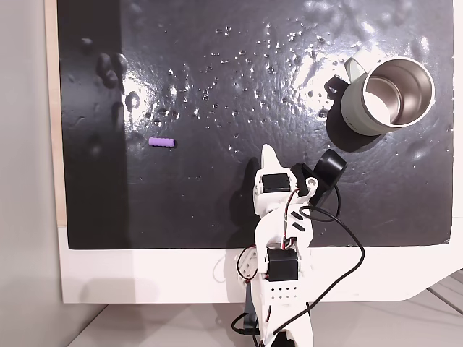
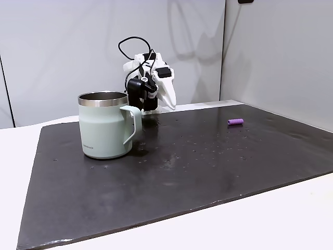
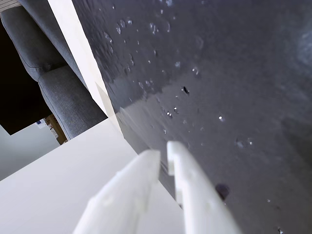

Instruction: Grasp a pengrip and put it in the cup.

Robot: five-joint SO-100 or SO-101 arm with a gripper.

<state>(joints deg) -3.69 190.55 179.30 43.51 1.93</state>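
On the black mat (image 1: 217,108) I count one pengrip (image 1: 161,142), lying flat at left in a fixed view, well apart from one cup (image 1: 387,95), upright at right. My gripper (image 3: 163,152): fingers nearly together, holding nothing.

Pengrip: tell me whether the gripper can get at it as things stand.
Probably yes. The pengrip lies alone on the black mat, with nothing between it and the gripper. The cup stands on the opposite side. The fingers are nearly closed and would need opening first.
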